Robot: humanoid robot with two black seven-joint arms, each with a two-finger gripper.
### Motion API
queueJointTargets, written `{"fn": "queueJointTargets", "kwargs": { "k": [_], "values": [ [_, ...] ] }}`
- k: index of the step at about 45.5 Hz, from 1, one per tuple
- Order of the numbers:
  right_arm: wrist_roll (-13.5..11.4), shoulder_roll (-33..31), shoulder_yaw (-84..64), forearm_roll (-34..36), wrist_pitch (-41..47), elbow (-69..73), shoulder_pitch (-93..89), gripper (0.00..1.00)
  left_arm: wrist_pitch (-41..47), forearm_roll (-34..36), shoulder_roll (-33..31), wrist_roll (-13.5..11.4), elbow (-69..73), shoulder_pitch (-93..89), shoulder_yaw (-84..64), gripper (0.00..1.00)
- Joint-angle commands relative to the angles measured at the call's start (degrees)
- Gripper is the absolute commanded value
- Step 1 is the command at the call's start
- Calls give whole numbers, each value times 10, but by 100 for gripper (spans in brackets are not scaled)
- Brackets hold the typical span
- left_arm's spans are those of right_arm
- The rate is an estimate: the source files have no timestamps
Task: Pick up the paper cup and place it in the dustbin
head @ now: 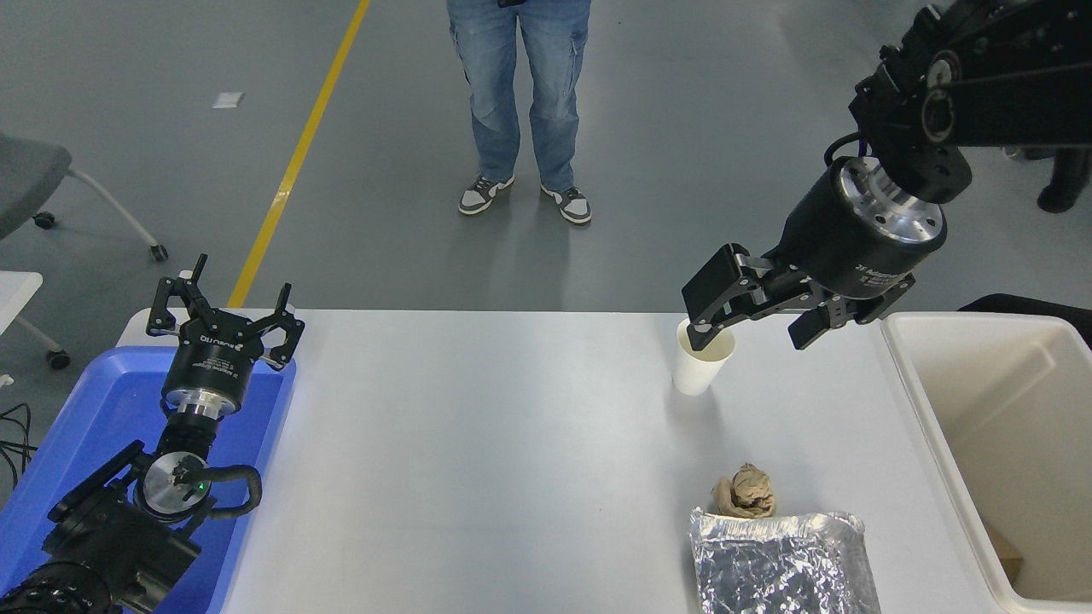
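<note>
Two black arms frame a white surface (478, 443) whose near edge runs out of the picture at the bottom. At its right end the dustbin (911, 375) is cut off by the right and bottom edges, so only its left and far walls and part of its inside show. At the left, a blue tray (51, 477) lies partly hidden under the parked left gripper (226, 315), jaws spread wide. The right gripper (755, 328) hangs over the far edge, jaws apart, one finger covering part of the rim of the paper cup (698, 371); contact is hard to judge. The cup stands upright near that far edge, left of the dustbin. Bare surface lies wide open between cup and tray. A foil tray (781, 563), cut off below, sits just beside a crumpled brown paper ball (746, 493).
</note>
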Motion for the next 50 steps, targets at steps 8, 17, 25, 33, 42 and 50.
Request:
{"fn": "queueJointTargets", "kwargs": {
  "k": [8, 17, 25, 33, 42, 50],
  "values": [
    [-2, 5, 33, 10, 3, -32, -44, 100, 1, 0, 0, 0, 0, 0, 0, 100],
    [-26, 5, 25, -39, -88, -105, -144, 100, 1, 0, 0, 0, 0, 0, 0, 100],
    [-108, 6, 26, -41, -204, -211, -274, 100, 1, 0, 0, 0, 0, 0, 0, 100],
    [-135, 5, 34, -42, -273, -336, -402, 100, 1, -1, 0, 0, -1, 0, 0, 100],
    [-169, 5, 80, -57, -336, -438, -527, 100, 1, -1, 0, -1, 0, 0, 0, 100],
    [-177, 8, 110, -92, -358, -486, -599, 100, 1, -1, 0, -1, 0, 0, 0, 100]
  ]
}}
